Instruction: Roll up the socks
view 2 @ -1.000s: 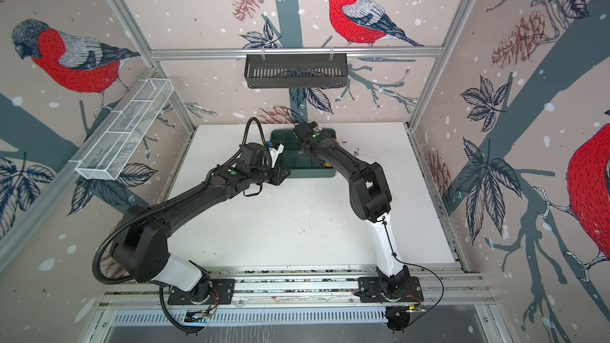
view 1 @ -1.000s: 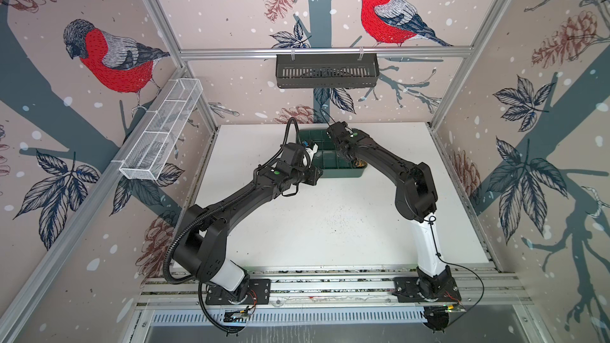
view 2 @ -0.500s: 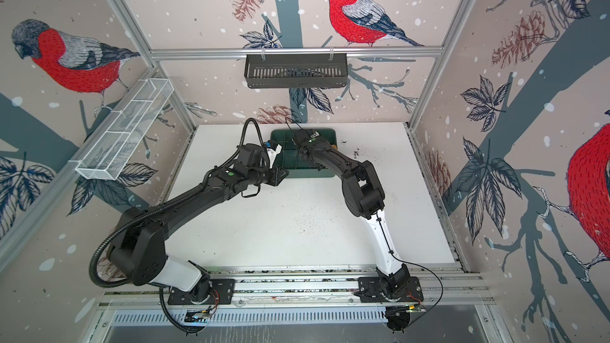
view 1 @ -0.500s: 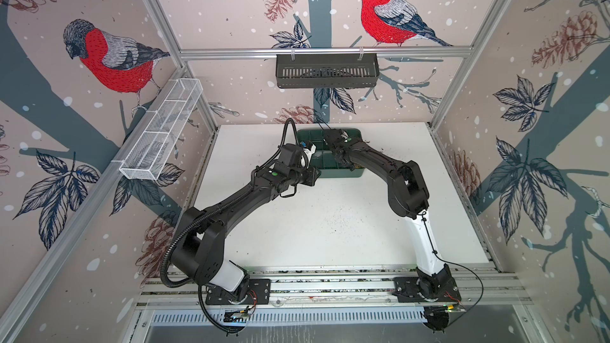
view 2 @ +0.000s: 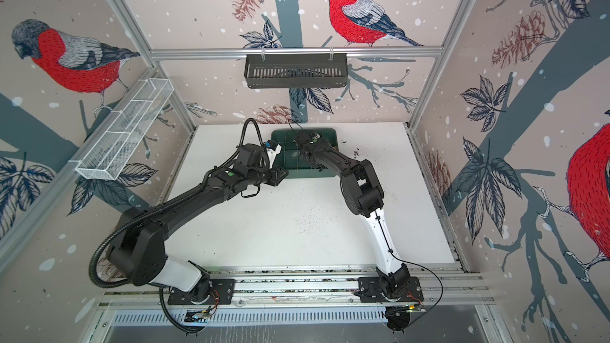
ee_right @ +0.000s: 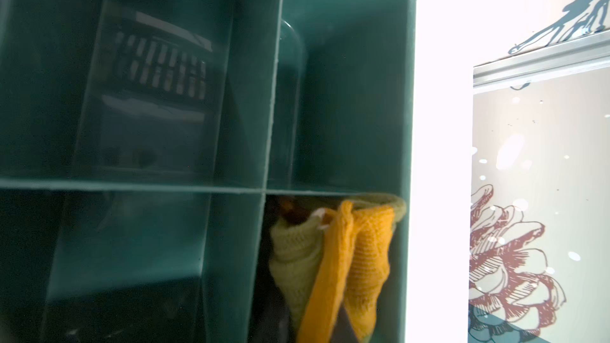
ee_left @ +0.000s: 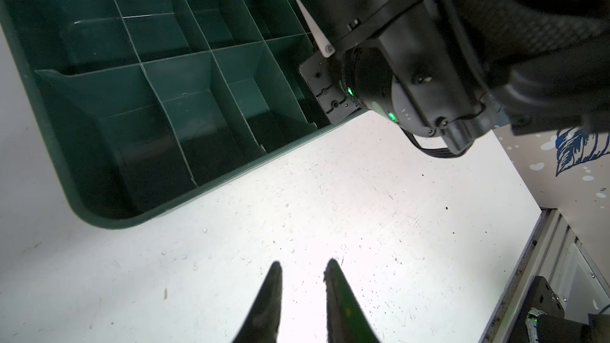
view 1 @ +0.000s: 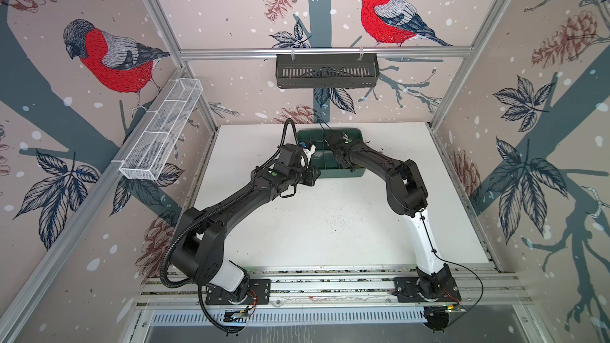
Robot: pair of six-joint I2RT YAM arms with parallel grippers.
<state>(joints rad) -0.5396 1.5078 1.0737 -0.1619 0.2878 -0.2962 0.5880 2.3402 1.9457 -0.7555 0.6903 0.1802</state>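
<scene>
Looks close to finished, with the socks [ee_right: 366, 249] bundled up inside an outer pocket of the green tray [ee_right: 356, 110], right claw [ee_right: 312, 321] nipped nearly shut on them and yet to let go, left claw [ee_left: 303, 268] parted a little, empty, over the bare table [ee_left: 363, 209].

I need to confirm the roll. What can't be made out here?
The socks: right wrist view, cut off by picture edge; rolled or not, unclear.
Both top views: the right arm covers them in the tray.
Some tray compartments: left wrist view, right arm blocks them.
</scene>
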